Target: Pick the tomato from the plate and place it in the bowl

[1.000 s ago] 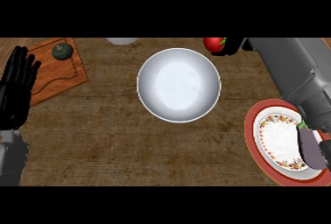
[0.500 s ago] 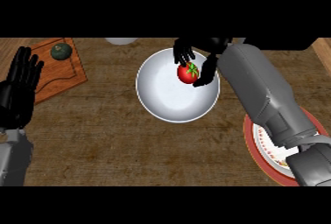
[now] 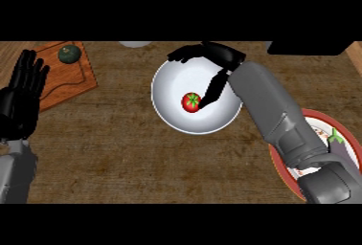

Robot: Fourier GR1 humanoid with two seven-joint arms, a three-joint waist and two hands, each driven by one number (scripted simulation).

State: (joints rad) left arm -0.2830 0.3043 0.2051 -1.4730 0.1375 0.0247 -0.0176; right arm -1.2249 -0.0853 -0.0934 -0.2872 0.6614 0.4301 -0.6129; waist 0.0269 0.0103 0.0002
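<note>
Tomato (image 3: 191, 102) lies inside bowl (image 3: 173, 117), just below centre toward 7 o'clock: placement looks done. Right hand (image 3: 212, 55) over rim at 12 o'clock, fingers apart, holding nothing. Remaining: retract arm.

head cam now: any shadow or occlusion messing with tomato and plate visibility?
Head view: tomato shows clearly in the white bowl, evenly lit, no glare; right hand spread open above it, one finger reaching down beside it; the grey forearm hides much of the plate; left hand rests open at left edge.
</note>
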